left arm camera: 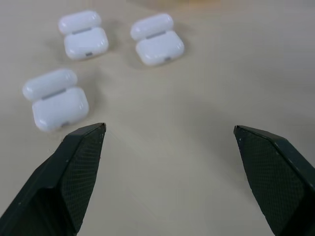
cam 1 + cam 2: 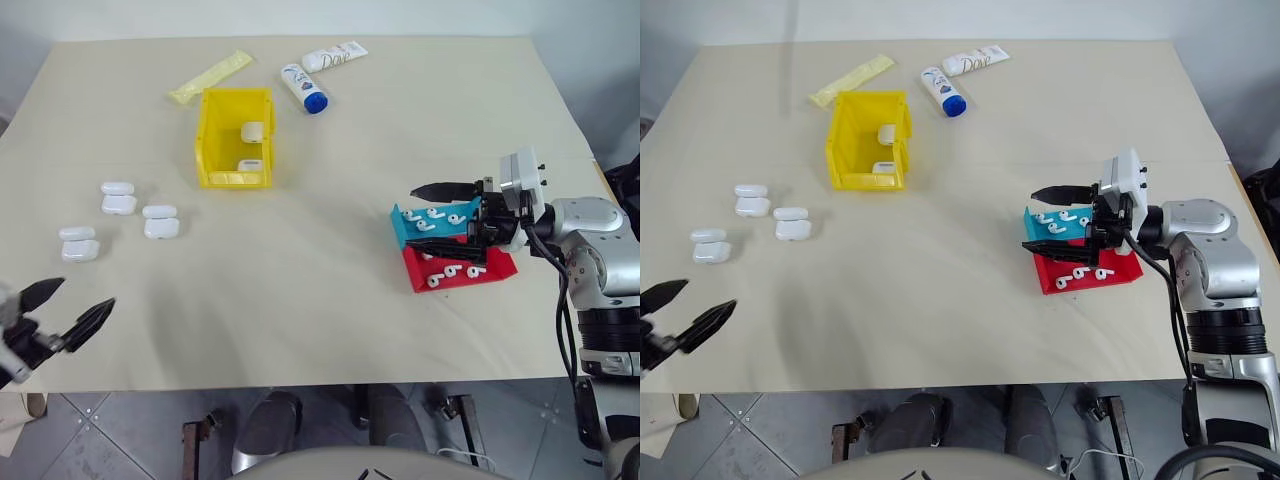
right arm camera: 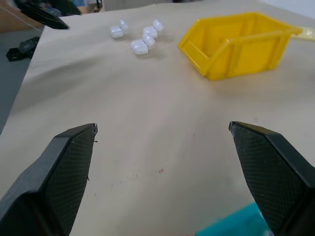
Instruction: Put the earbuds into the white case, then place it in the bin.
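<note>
- Three cases point(image 2: 119, 198) point(image 2: 160, 222) point(image 2: 79, 243) lie open on the bench point(image 2: 320, 300), well to the left of centre, lids folded back toward the far edge; each one's long axis runs side to side.
- Bin point(image 2: 235, 138) stands far-left of centre, its long axis running from the near to the far edge, lower front wall toward the robot. Two more cases point(image 2: 252, 131) point(image 2: 249, 165) sit inside it.
- Earbuds point(image 2: 437, 215) lie in a blue tray point(image 2: 402, 228), more earbuds point(image 2: 452, 273) in a red tray point(image 2: 496, 270) just in front of it, both on the right; stems point roughly to the right.
- A white tube point(image 2: 334, 56) at the far edge reads "Dove". Beside it lies a white bottle point(image 2: 304, 88) with a blue cap, its print too small to read, and a yellow sachet point(image 2: 211, 77) to the left.
- Left tool point(image 2: 70, 310) hangs at the near left edge, fingers spread wide, holding nothing, with the cases ahead of it.
- Right tool point(image 2: 432, 215) is over the blue tray, pointing left, fingers spread wide and empty.
</note>
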